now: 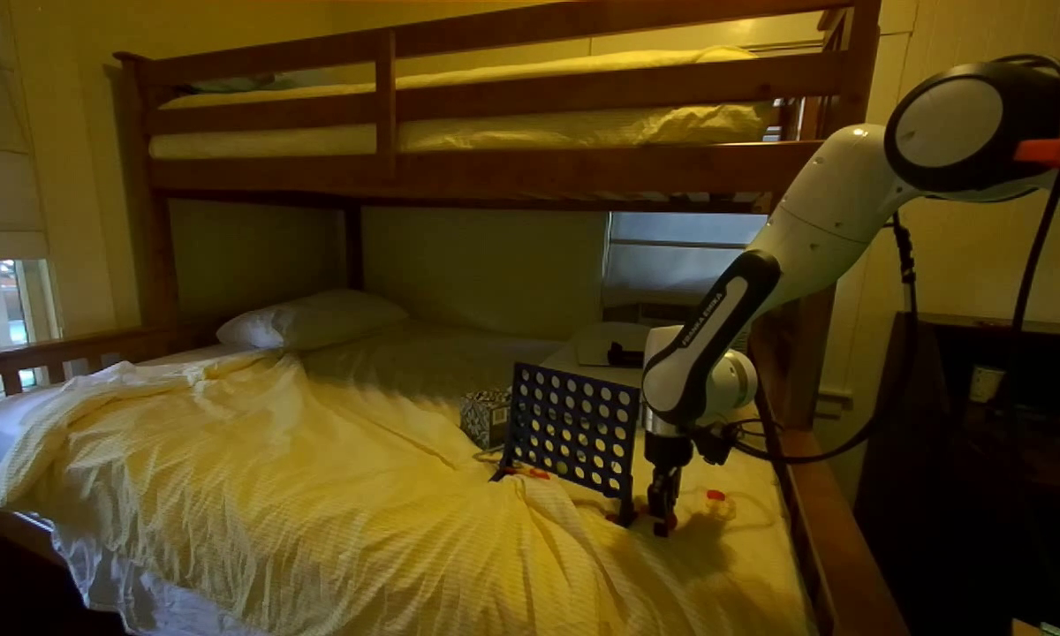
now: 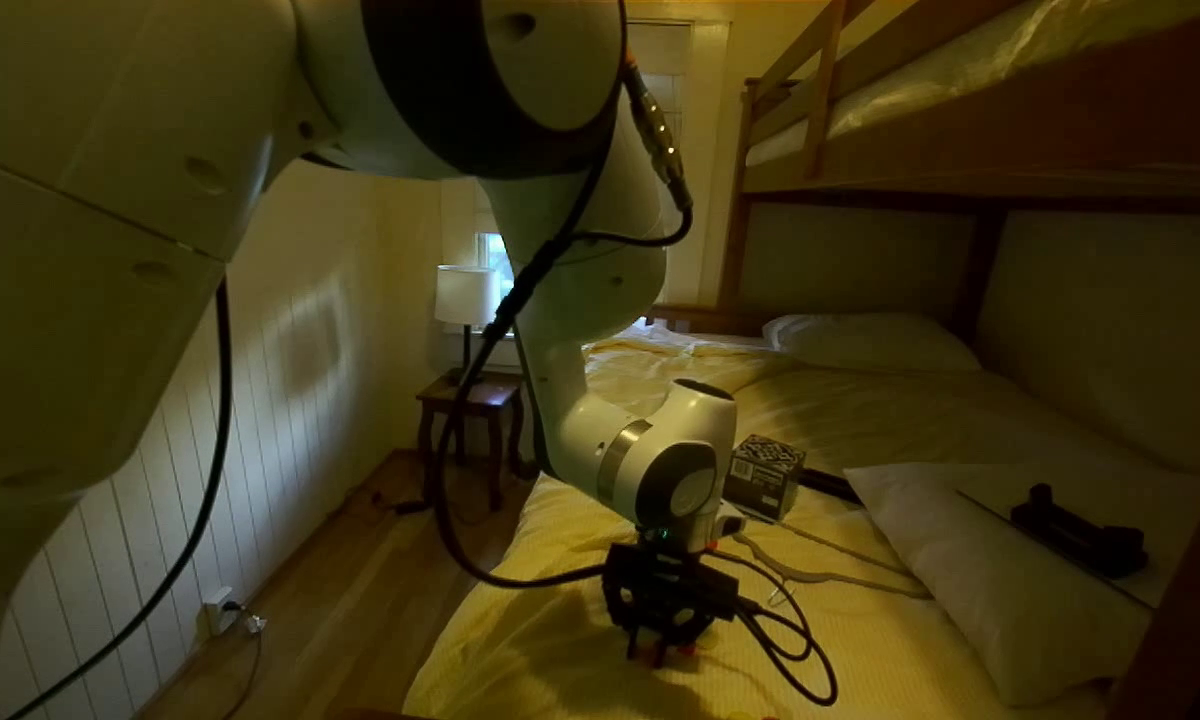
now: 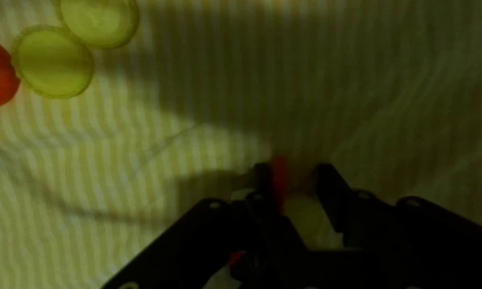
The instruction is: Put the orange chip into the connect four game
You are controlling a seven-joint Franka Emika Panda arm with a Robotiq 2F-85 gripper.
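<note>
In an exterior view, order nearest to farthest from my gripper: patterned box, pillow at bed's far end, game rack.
1. Game rack, picture-left, right beside the gripper.
2. Patterned box, past the rack's left edge.
3. Far-end pillow, well back at picture-left.

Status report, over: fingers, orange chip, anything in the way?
Fingers open. Orange chip edge-on between them, close alongside one. Yellow chip also showing in the gap, might interfere.

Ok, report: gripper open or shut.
The gripper is open: the wrist view shows a gap between the orange chip and one jaw.
</note>
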